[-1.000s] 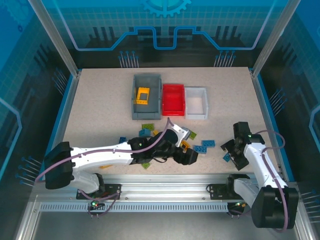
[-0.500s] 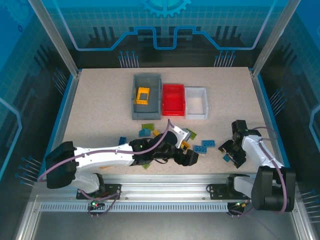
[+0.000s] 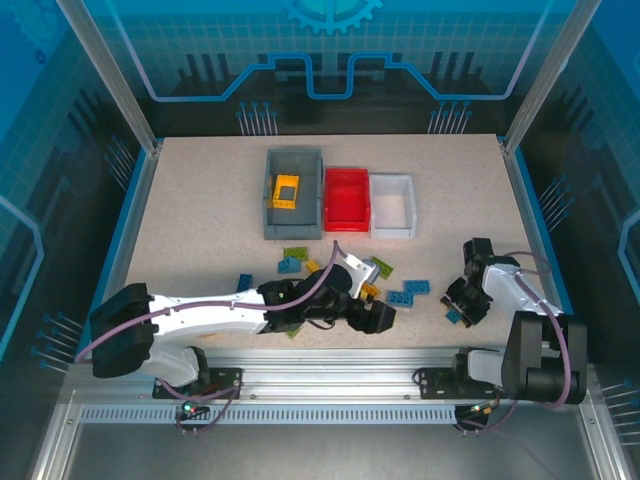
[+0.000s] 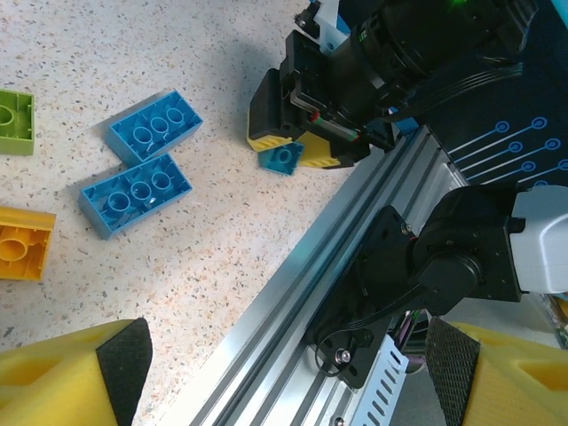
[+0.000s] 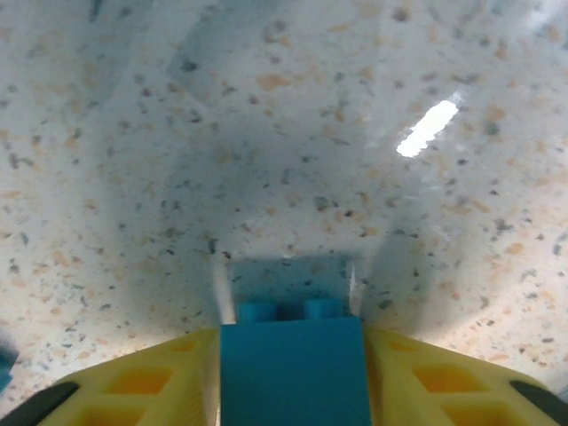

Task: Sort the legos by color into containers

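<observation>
Three containers stand in a row at the far middle of the speckled surface (image 3: 200, 220): the gray bin (image 3: 270, 200), the red bin (image 3: 347, 207) beside it and the white bin (image 3: 392, 207) last. One orange brick (image 3: 286, 191) lies in the gray bin.

The other legos lie loose near the front edge. From above, the left arm (image 3: 210, 312) covers part of that cluster, and the bricks under it cannot be made out. In the left wrist view a lime green brick (image 4: 13, 120) and an orange brick (image 4: 22, 244) are cut off by the frame edge, while two blue bricks (image 4: 155, 124) lie whole, side by side.

The left tool (image 3: 372, 314) is released, its yellow pads (image 4: 71, 382) wide apart with nothing between them. The right tool (image 4: 286, 153) is down at the surface near the front rail, clenched on a small blue brick (image 5: 293, 368) that touches both pads.
</observation>
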Controlling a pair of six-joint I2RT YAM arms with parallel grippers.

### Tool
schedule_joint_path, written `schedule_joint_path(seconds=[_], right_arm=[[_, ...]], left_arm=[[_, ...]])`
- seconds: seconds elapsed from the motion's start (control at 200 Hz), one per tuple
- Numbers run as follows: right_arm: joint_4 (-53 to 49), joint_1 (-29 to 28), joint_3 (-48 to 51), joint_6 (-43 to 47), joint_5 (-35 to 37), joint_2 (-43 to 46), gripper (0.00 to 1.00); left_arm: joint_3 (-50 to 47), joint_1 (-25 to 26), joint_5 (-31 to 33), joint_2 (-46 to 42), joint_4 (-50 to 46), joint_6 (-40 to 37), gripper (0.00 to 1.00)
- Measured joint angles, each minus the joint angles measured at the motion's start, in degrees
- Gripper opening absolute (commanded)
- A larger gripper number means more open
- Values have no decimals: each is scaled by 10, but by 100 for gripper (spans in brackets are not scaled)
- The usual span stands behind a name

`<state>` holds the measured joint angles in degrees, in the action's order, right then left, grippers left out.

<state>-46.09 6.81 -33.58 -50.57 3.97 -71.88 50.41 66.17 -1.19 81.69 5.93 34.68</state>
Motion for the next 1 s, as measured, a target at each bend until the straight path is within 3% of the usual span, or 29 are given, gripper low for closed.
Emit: schedule_joint_path(seconds=[0.125,0.29,0.495,0.64,0.815,1.0], right_arm=[[3,0,0,4,-3,7,26],[-2,-17,-5,8,4,52,25],[-16,-184,-121,19,51,94,31],[20,-258,-281,56,58,-20,29],[54,-259,-445,106,52,-205,28],[58,-242,-577,148,29,-371,28]], left_arm=[[-3,0,1,-8,0,0,84],[-4,0,36,-36,-22,10,83],[56,-42,101,-87,-145,19,84],[146,-112,119,-94,-224,22,84],[262,-188,120,-68,-304,24,85],[327,-211,117,-5,-325,16,84]])
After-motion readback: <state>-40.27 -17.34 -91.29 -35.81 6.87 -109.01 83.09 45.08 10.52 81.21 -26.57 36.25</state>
